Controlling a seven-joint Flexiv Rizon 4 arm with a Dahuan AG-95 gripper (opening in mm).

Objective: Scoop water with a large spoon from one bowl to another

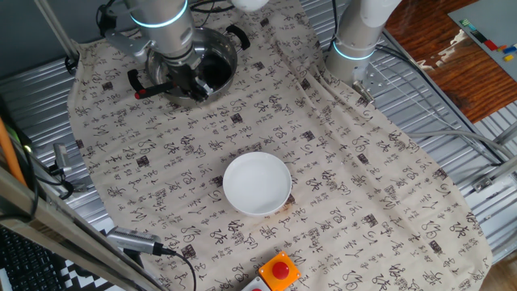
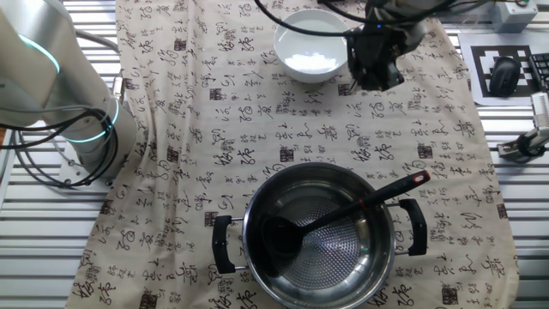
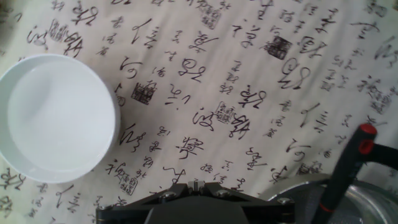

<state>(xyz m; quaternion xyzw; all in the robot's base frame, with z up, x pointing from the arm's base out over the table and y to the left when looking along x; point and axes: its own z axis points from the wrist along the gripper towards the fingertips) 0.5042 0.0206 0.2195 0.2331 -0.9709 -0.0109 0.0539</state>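
We see the black ladle (image 2: pixel 343 215) resting in the shiny round steel pot (image 2: pixel 319 233), its thin handle pointing to two o'clock. The smooth white bowl (image 2: pixel 310 45) sits at twelve o'clock on the printed cloth (image 2: pixel 197 129); the gripper (image 2: pixel 375 64) is clenched.

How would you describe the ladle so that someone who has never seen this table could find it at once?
Start at the cloth printed with black writing and find the steel pot with two black side handles. The ladle lies in that pot, scoop down inside, thin handle leaning out over the rim. It is all black except for a red tip; the white bowl holds no utensil.
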